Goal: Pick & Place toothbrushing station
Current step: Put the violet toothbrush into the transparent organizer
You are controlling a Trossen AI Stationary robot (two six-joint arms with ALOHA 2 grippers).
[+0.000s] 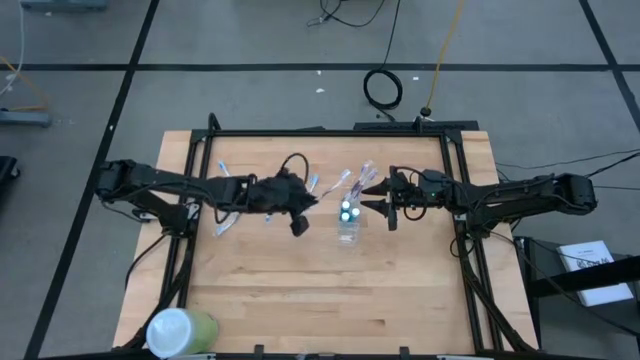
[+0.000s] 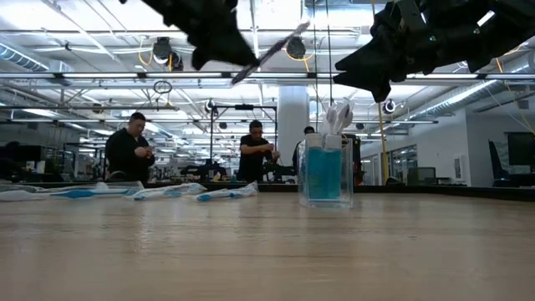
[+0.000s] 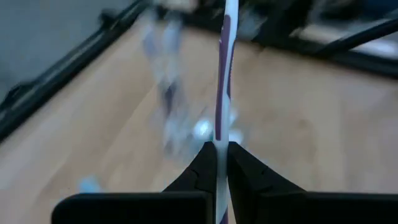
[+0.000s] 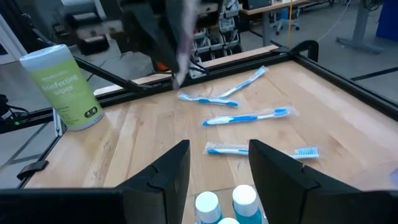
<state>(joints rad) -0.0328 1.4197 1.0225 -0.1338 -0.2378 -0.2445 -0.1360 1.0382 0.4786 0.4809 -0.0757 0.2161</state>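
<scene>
At the near edge of the wooden bench [image 1: 300, 300], by its left corner, stands a pale-green canister of disinfecting wipes [image 1: 180, 330], well apart from everything else. Farther in, near the middle of the bench, the small clear plastic cup [image 1: 348, 232] stands upright with white-capped tubes [image 1: 347, 211] inside it; the low view shows blue showing through its wall and pale tops rising above its rim. The right tool [image 1: 374, 198] hangs just beside and above the cup, its fingers partly open with nothing between them; the right wrist view looks down between them onto the tube caps. The left tool [image 1: 300, 212] hovers on the cup's other side, pinched narrow on the handle of the pinkish-purple toothbrush [image 3: 224, 68], which slants up toward the cup and is lifted clear of the bench. Beyond the left arm, several blue-and-white toothbrushes [image 4: 245, 117] in clear wrappers lie flat and scattered on the bench's left half. Past the far edge, the low view shows people [image 2: 131, 150] standing at workstations in the room.
</scene>
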